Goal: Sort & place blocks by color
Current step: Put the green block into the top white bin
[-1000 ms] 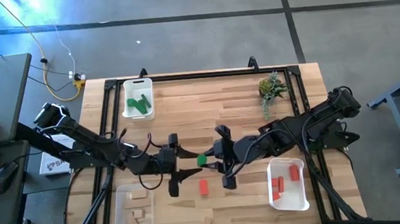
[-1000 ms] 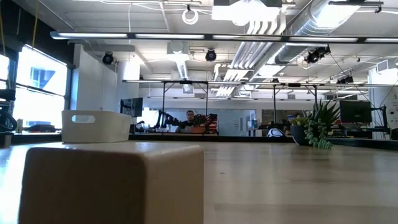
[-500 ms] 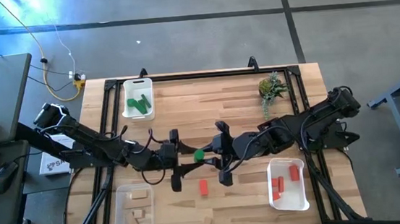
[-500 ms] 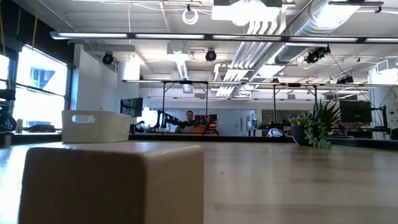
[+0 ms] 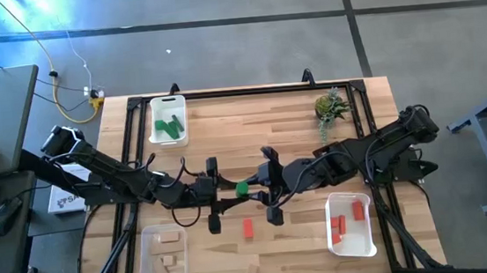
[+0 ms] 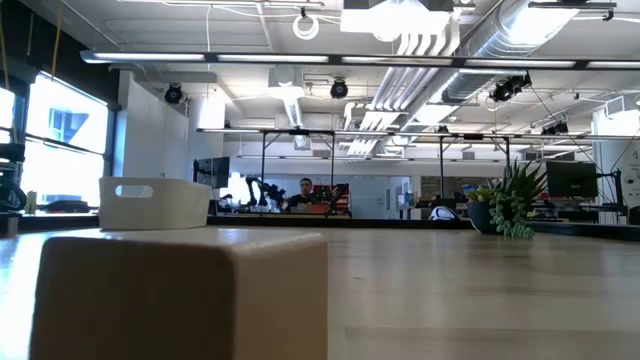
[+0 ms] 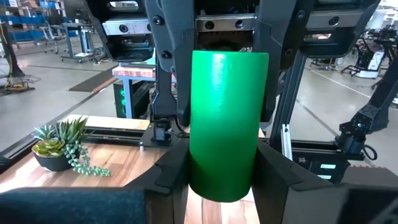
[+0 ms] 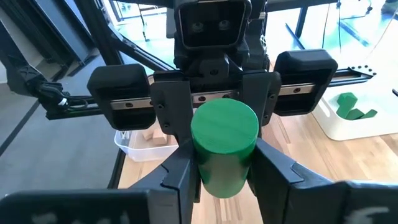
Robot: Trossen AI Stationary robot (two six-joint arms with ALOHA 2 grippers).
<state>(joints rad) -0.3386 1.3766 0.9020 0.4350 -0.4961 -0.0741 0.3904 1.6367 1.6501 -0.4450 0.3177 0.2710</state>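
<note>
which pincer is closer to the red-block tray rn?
Right. The right pincer grips the green cylinder mid-table, on the side toward the red-block tray; the left pincer is at the cylinder's opposite side, farther from the tray.

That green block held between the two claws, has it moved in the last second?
Yes. The green block has drifted slightly toward the far side of the table, farther from the red block lying below it in the overhead view.

a robotics lab: open hall with bare ceiling ducts [image 6: 520, 40], strip lights, more robot rigs [image 6: 262, 188], concrete floor [image 5: 245, 48].
</note>
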